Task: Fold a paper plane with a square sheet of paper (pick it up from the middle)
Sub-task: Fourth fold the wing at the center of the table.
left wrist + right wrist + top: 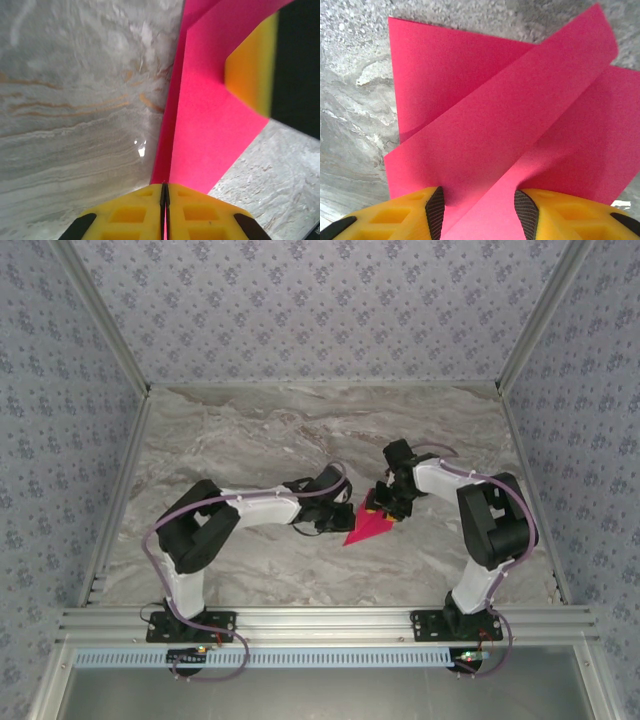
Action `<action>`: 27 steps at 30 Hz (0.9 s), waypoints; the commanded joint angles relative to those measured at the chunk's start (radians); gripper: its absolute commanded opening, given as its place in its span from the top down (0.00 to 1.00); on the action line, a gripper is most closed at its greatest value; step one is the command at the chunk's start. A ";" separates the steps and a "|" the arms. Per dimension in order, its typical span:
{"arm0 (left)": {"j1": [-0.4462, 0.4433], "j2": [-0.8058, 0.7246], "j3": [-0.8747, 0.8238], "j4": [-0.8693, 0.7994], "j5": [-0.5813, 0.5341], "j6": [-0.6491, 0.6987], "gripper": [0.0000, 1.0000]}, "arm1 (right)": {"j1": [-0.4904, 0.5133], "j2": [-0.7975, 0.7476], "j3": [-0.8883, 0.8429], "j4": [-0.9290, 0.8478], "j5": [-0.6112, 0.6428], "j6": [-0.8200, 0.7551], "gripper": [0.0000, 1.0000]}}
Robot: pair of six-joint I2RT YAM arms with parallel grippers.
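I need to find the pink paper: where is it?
Top view: the pink paper sits mid-table, slightly right of centre, between the left gripper and the right gripper.

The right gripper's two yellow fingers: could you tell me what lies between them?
The folded magenta-pink paper sheet fills the gap between the right gripper's parted fingers, in the right wrist view.

The sheet of paper was noted as thin, matt and faintly grainy. The table was recorded as smooth, marble-patterned and slightly glossy. On the right gripper, fingers of smooth yellow plastic and black ribbed pads were seen.
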 commanded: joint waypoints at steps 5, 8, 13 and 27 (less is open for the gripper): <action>0.011 -0.023 -0.007 0.120 0.058 -0.021 0.88 | 0.012 0.099 -0.038 0.002 0.116 -0.009 0.51; 0.012 -0.007 -0.011 0.173 0.091 -0.041 0.88 | 0.012 0.102 -0.044 0.003 0.125 -0.003 0.52; 0.008 0.032 0.002 0.192 0.116 -0.048 0.88 | 0.013 0.102 -0.054 0.009 0.128 0.005 0.54; 0.007 0.100 0.038 0.151 0.103 -0.049 0.89 | 0.013 0.104 -0.067 0.008 0.142 0.005 0.56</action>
